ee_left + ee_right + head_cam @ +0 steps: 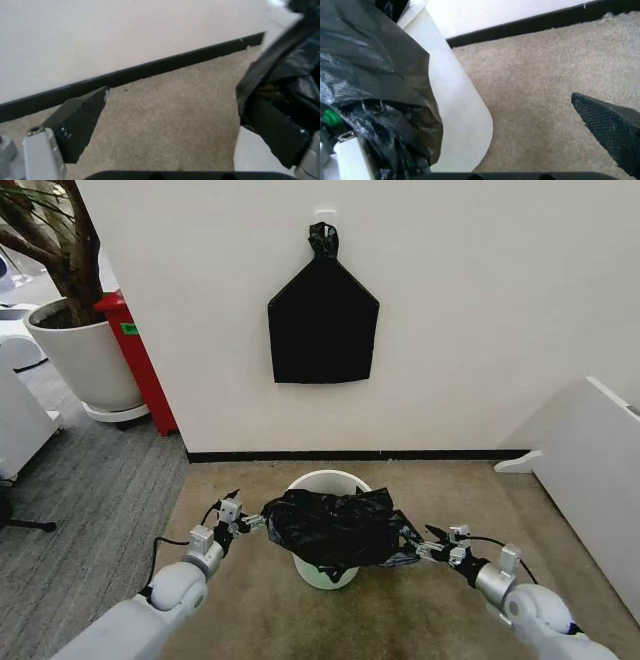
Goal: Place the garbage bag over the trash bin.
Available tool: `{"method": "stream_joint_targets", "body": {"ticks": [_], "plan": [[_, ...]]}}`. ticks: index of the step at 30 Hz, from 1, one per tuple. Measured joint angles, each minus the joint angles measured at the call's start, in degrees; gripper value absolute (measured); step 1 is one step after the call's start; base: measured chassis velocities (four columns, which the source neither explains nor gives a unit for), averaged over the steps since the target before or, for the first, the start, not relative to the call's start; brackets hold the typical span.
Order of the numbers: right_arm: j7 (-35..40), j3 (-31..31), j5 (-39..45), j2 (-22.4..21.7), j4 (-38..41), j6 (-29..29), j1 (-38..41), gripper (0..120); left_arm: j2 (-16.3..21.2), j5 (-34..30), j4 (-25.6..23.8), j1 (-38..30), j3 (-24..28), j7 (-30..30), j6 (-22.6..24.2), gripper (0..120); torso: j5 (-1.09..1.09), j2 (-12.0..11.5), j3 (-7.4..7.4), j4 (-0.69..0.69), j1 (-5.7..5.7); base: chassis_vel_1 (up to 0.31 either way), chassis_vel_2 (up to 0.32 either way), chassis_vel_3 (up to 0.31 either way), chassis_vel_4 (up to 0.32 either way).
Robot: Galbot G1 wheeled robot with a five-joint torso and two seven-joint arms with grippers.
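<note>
bag (335, 528): crumpled over the bin (322, 481) – far rim bare
left gripper (243, 520): 9 o'clock, jaws apart, one finger against bag
right gripper (425, 542): 3 o'clock, jaws spread, at bag's edge

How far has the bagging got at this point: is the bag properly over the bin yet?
Partly. Done: the bag lies bunched across the bin mouth, spilling down the near side. In hand: the left gripper and right gripper sit at the bag's two sides, jaws open, plastic against one finger of each. Left: the far rim shows bare, so the bag isn't stretched around it.
</note>
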Motion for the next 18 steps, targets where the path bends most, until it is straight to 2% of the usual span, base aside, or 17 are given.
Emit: {"method": "stream_joint_targets", "body": {"ticks": [4,8,10,15,18], "plan": [[-0.53,0.51,2.17,-1.56,2.88,-1.50,-1.79,100,1.52,0.05,-3.85,2.01,-0.44,0.23,0.20,100,-0.02,0.00,-0.01,-0.02,0.00,0.000,0.000,0.000,0.000],[-3.46,1.24,3.38,-4.35,6.81,-2.95,-4.45,100,4.66,-0.05,-9.11,5.53,-3.24,1.36,0.25,100,0.02,0.00,-0.01,0.01,0.00,0.000,0.000,0.000,0.000],[-4.28,1.52,3.73,-5.05,7.79,-3.33,-5.10,100,5.24,-0.09,-9.92,6.04,-3.74,1.51,0.11,100,0.00,0.00,-0.01,0.00,0.00,0.000,0.000,0.000,0.000],[-8.79,2.72,6.16,-9.05,13.03,-6.00,-8.06,100,9.35,-1.30,-13.96,8.56,-7.47,2.50,-0.71,100,0.00,0.00,-0.01,0.00,0.00,0.000,0.000,0.000,0.000],[-10.07,3.03,6.53,-9.93,14.15,-6.50,-8.59,100,10.11,-1.86,-14.57,8.50,-7.78,2.62,-0.78,100,0.00,0.00,-0.01,0.00,0.00,0.000,0.000,0.000,0.000]]}}
